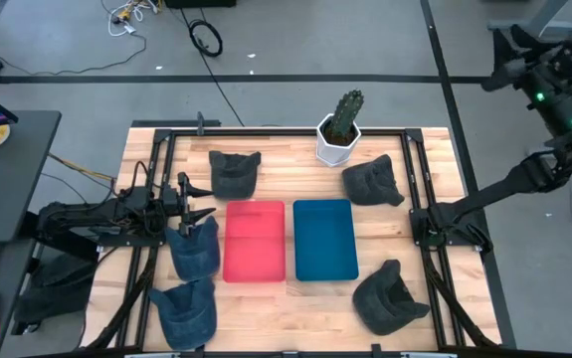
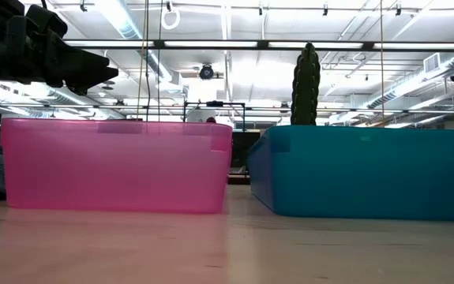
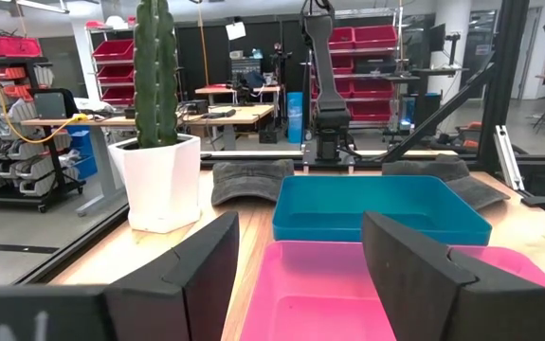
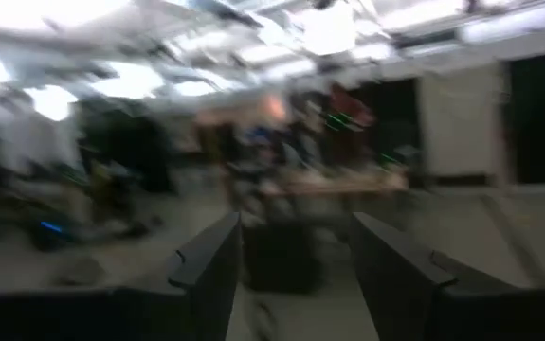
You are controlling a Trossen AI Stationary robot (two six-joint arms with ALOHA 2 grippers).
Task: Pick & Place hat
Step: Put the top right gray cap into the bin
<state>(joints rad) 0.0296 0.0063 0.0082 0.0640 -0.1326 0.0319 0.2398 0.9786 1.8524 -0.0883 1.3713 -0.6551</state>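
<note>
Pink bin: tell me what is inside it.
Seen from above, the pink bin holds nothing; its floor is bare, as is the blue bin beside it. The left gripper, open, hovers at its left edge above a blue hat. Nothing covers the interior.

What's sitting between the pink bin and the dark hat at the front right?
The blue bin sits between the pink bin and that dark hat, as the high view shows.

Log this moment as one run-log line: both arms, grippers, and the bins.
left gripper: open, above blue hat, empty | right gripper: open, off table | pink bin: empty | blue bin: empty
</note>
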